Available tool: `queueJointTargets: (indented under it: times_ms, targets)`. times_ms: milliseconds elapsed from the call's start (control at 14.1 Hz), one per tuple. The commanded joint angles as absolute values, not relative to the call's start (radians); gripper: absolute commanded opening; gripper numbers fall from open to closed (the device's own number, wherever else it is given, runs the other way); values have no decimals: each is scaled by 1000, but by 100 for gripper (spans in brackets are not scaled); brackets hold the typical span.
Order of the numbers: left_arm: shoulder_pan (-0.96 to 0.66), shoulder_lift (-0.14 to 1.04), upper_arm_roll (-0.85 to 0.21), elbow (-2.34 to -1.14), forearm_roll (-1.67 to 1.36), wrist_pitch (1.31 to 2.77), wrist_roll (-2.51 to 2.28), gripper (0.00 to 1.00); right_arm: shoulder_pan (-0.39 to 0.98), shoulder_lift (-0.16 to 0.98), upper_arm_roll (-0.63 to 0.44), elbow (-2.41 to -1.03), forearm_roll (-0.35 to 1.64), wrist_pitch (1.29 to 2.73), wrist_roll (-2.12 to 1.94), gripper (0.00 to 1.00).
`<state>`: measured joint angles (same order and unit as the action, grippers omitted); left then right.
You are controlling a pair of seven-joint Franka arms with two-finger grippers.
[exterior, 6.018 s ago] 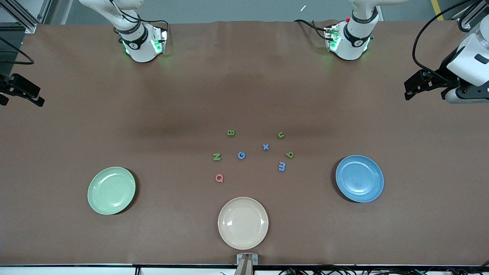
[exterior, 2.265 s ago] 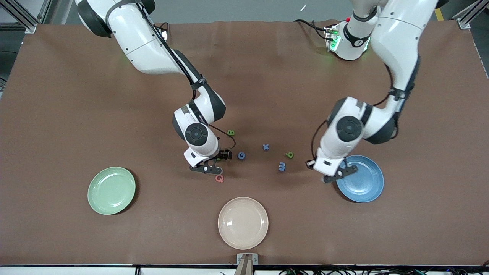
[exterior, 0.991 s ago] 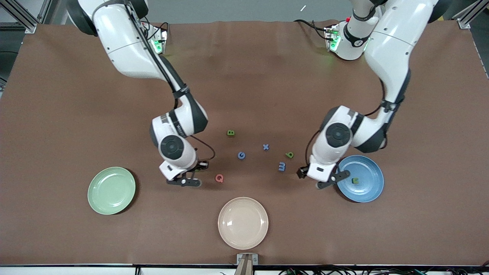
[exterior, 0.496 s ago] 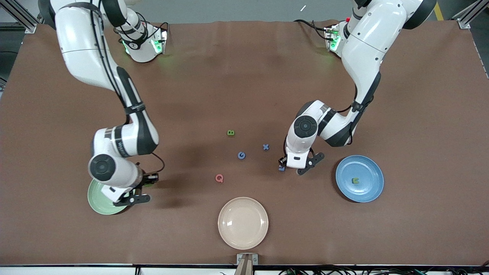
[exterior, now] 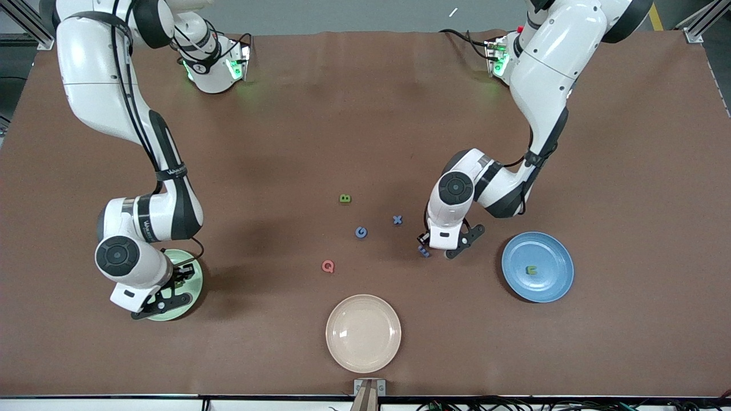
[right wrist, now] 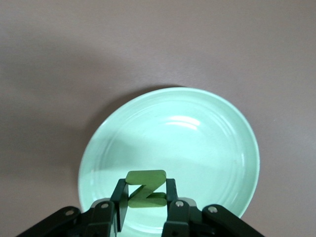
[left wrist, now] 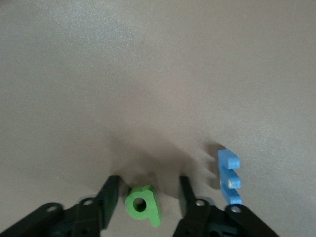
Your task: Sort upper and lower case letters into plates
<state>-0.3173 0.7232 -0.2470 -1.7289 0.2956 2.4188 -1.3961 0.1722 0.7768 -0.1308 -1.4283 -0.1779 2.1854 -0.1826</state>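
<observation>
Green letter b [left wrist: 143, 205] lies flat on the bench, light and stiff; left gripper [left wrist: 146, 197] straddles its edges, jaws narrowing but not touching. Right gripper [right wrist: 144, 197] holds green N [right wrist: 145, 188] over the green plate [right wrist: 207, 143].

**Where things lie around my pincers**

My right pincer [right wrist: 145, 207] holds the letter N [right wrist: 146, 188] over one plate [right wrist: 212, 148]. Between the fingers of my left pincer [left wrist: 146, 197] lies the letter b [left wrist: 143, 205], with the letter m [left wrist: 230, 176] just beside it.

brown table [exterior: 365, 114] under even light, grey floor [exterior: 342, 14].
</observation>
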Motion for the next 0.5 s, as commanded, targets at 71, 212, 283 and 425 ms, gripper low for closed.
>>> queueJointTargets:
  times_ms: [71, 212, 283, 425]
  targets:
    - [-328, 700, -248, -1785, 313, 2421, -1427, 36, 161, 790, -120, -1440, -204, 2210, -192, 73]
    - [-328, 699, -250, -1796, 311, 2421, -1425, 18, 172, 785, -118, -1440, -198, 2200, -184, 87]
    - [-316, 699, -250, -1796, 311, 2421, -1425, 11, 179, 782, -115, -1440, -193, 2194, -176, 87]
    - [-313, 696, -249, -1792, 313, 2421, -1408, 3, 179, 772, -69, -1439, -163, 2125, -167, 87]
